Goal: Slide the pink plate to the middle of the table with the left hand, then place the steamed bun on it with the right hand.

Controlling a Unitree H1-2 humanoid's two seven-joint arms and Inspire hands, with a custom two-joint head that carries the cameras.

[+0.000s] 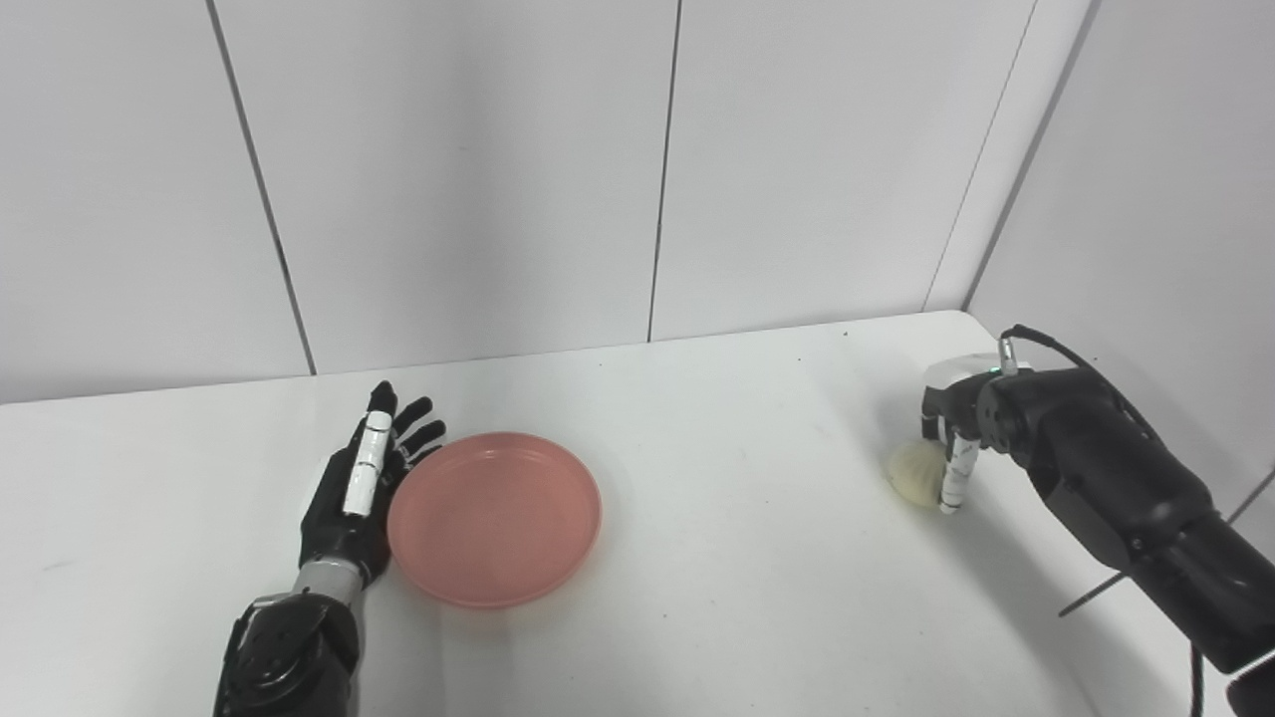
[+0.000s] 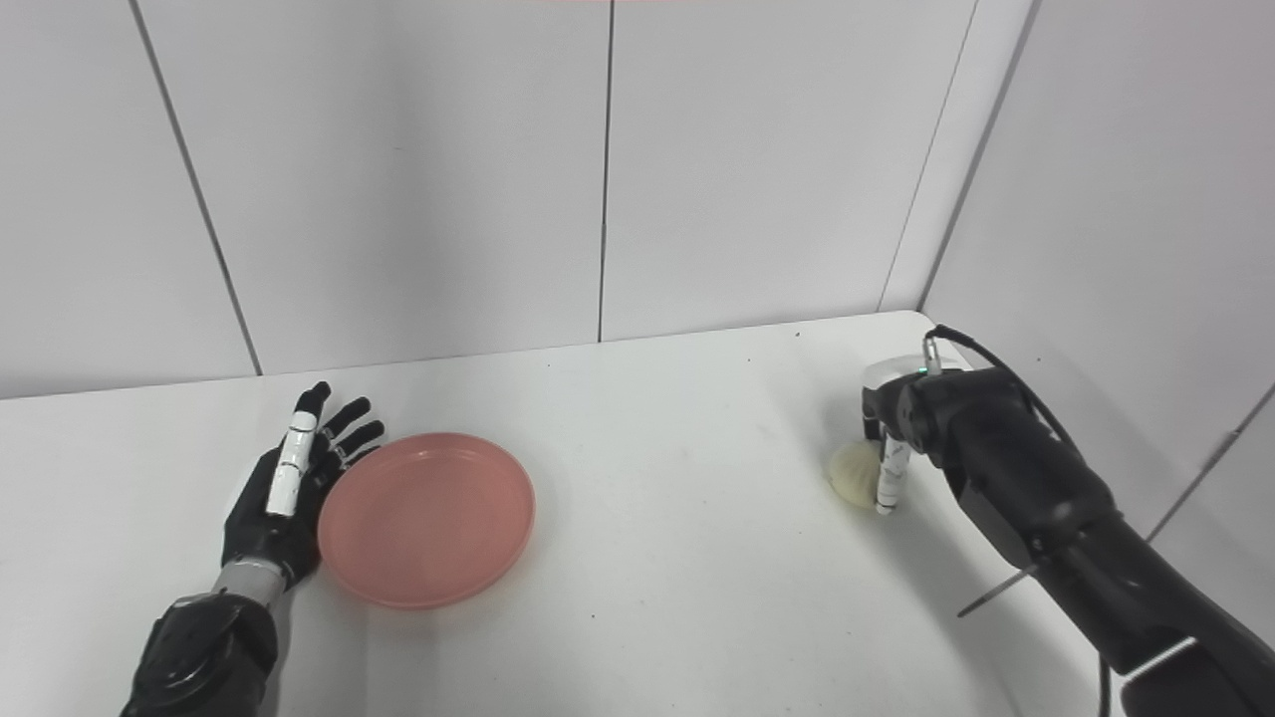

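Left eye view: our left hand (image 1: 361,488) is held open beside the round pink plastic plate (image 1: 495,517), left of table centre, while our right hand (image 1: 954,430) curls around the pale steamed bun (image 1: 913,472) near the right edge, seemingly unlifted.

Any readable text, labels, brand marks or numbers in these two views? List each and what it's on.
None readable.
Round pink plastic plate: plain, no print.
Pale steamed bun: no marking.
Left black robot hand and right black robot hand: white segments only, no legible lettering; a small green light shows on the right wrist.
White table and grey wall panels: bare, no signs.
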